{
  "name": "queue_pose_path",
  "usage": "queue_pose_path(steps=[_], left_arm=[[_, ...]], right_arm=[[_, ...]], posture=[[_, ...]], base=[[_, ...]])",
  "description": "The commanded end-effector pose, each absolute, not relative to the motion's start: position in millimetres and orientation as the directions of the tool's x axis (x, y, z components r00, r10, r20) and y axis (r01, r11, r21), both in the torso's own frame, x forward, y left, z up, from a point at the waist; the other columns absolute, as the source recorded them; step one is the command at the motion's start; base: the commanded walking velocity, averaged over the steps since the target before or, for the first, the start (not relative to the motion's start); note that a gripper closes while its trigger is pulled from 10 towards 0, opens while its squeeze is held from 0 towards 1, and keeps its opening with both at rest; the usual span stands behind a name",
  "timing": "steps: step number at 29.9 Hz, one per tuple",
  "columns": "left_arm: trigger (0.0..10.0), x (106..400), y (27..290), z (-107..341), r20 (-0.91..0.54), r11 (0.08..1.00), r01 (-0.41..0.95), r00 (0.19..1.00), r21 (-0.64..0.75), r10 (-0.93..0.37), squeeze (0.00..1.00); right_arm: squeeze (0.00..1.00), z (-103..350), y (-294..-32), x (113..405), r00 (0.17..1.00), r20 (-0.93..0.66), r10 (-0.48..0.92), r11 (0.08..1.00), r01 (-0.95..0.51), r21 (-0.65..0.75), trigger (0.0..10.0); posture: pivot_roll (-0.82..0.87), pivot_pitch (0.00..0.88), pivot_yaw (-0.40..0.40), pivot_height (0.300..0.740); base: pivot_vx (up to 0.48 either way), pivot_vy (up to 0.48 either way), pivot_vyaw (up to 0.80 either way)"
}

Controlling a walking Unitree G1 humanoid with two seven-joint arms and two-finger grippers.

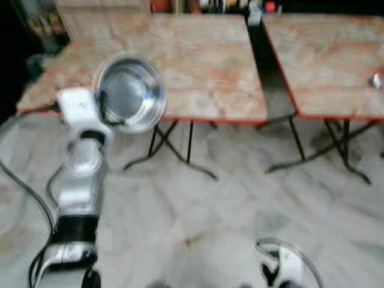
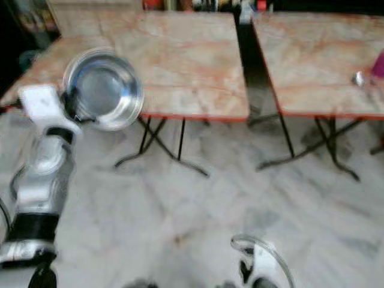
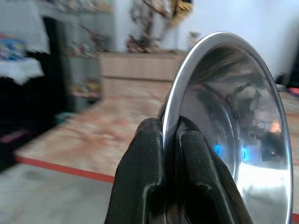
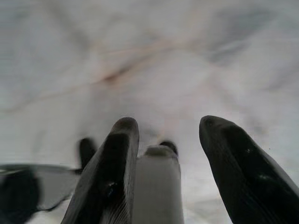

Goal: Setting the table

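Left gripper (image 3: 169,140) pinches a steel bowl (image 1: 129,93) by its rim, near the table (image 1: 198,66) edge.
Open floor (image 1: 228,198) lies ahead; the right gripper (image 4: 169,140), fingers apart, hangs low, partly cut off.

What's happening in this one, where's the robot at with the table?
The robot stands on the marble floor facing two marble-topped folding tables. Its left gripper is shut on the rim of a steel bowl, held up on edge in the air before the near edge of the left table. The bowl is not yet set down. The right gripper hangs low over the floor, fingers apart, holding nothing. A small shiny item sits on the right table; it's too blurred to identify.
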State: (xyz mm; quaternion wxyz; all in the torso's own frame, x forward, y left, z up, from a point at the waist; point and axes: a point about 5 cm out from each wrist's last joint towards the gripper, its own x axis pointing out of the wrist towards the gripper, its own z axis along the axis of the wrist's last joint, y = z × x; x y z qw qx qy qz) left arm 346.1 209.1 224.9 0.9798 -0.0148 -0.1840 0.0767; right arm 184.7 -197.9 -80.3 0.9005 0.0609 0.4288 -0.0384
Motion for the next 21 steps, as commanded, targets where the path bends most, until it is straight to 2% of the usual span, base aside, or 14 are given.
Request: queue_pose_path(steps=[1,4,7,18,21], left_arm=[[10.0,346.5,200.1,232.0,0.386,0.991,-0.12,0.913,-0.056,0.132,0.0],[10.0,346.7,200.1,232.4,0.387,0.991,-0.12,0.913,-0.054,0.131,0.0],[10.0,349.0,201.1,234.2,0.376,0.992,-0.121,0.919,-0.025,0.122,0.0],[10.0,348.8,194.7,238.1,0.384,0.993,-0.089,0.917,-0.074,0.111,0.0],[10.0,350.0,196.2,238.3,0.372,0.994,-0.104,0.921,-0.047,0.114,0.0]], right_arm=[[0.0,-81.7,-208.3,178.4,0.616,-0.787,-0.046,0.988,0.145,0.057,10.0],[0.0,-81.7,-208.4,178.4,0.616,-0.786,-0.045,0.988,0.146,0.057,10.0],[0.0,-81.4,-208.1,179.2,0.618,-0.785,-0.045,0.987,0.146,0.059,10.0],[0.0,-80.9,-207.5,180.4,0.62,-0.784,-0.043,0.986,0.151,0.065,10.0],[0.0,-81.0,-207.3,180.4,0.619,-0.784,-0.044,0.986,0.153,0.066,10.0]], posture=[[0.04,0.087,0.026,0.74],[0.04,0.087,0.026,0.74],[0.04,0.099,0.027,0.74],[0.05,0.109,0.027,0.74],[0.05,0.109,0.028,0.74]], base=[[0.0,0.48,0.0],[0.0,0.48,0.0],[0.0,0.0,0.0],[0.0,0.0,0.0],[0.301,0.0,0.0]])
